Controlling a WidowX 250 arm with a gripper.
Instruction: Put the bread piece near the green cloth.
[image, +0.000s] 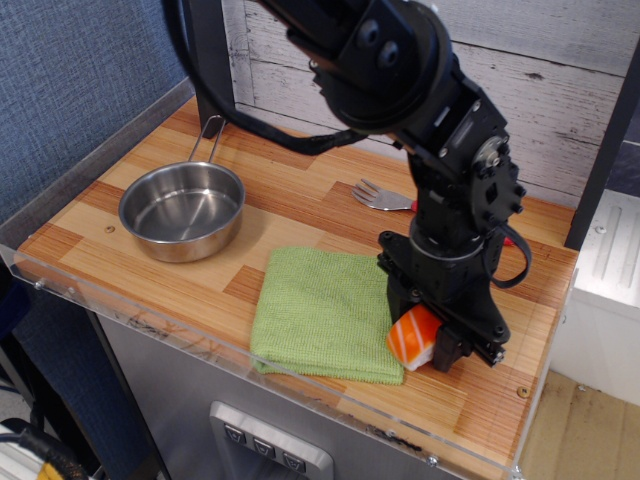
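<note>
The bread piece (413, 337) is clenched in the tool (425, 342), apparently overlapping the green cloth (325, 312) edge; released here, it may settle on it.

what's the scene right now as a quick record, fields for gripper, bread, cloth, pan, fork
gripper: gripper shut on the bread piece, low over the counter
bread piece: bread piece orange top, white base, at the right edge of the cloth; whether it touches the counter cannot be told
green cloth: green cloth lying flat near the front edge of the counter
pan: steel pan empty, at the left
fork: fork behind the arm, handle mostly hidden
</note>
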